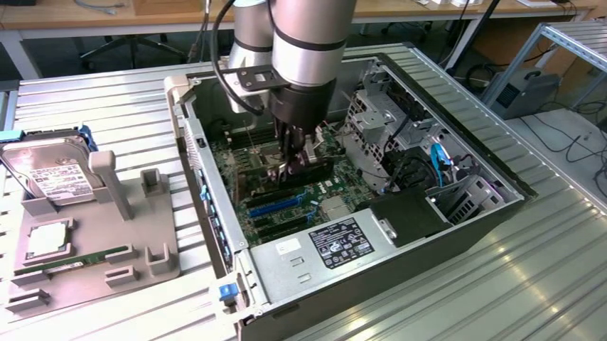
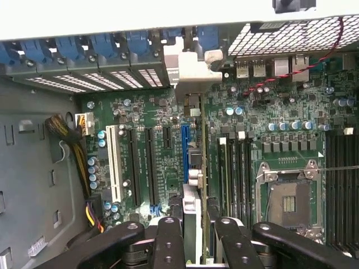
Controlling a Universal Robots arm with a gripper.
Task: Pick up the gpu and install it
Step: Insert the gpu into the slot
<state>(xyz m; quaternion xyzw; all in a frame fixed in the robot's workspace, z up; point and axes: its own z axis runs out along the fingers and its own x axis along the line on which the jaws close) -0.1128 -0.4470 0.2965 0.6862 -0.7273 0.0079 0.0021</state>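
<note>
My gripper reaches down into the open computer case, over the green motherboard. It is shut on the gpu, which stands on edge as a dark card just under the fingers. In the wrist view the gpu runs edge-on between the two black fingers, beside the blue expansion slot. Its silver end bracket lies against the rear slot openings of the case. My gripper holds the card near its middle. Whether the card is fully seated in the slot cannot be told.
A grey fixture at the exterior view's left holds a silver hard drive, a RAM stick and a square chip. Inside the case are the power supply, a metal drive cage, a blue cable and an empty CPU socket.
</note>
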